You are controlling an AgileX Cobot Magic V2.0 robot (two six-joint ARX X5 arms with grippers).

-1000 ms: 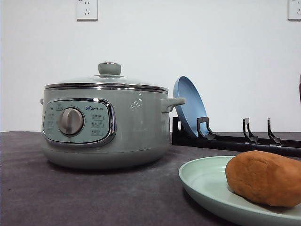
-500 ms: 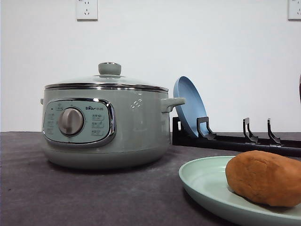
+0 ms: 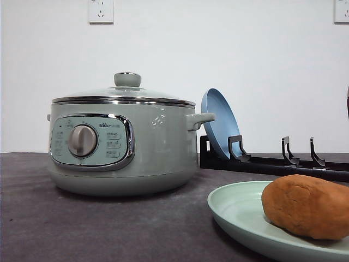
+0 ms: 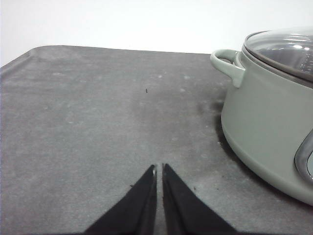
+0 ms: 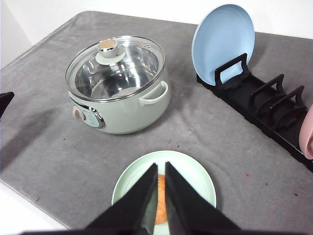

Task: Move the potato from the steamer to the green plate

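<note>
white wall (image 3: 229, 54) with sockets (image 3: 101, 11) behind grey table (image 3: 109, 224).

Bright, even, diffuse light. The steamer (image 3: 122, 136) casts only a soft shadow on the grey table (image 3: 82, 229). Its glass lid (image 5: 116, 66) carries mild glare. The near potato (image 3: 306, 206) looks slightly soft; the wall is washed white.

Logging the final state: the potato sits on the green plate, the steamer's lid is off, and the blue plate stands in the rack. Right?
Not quite: the steamer has its glass lid on, as the right wrist view shows. The rest holds.
</note>
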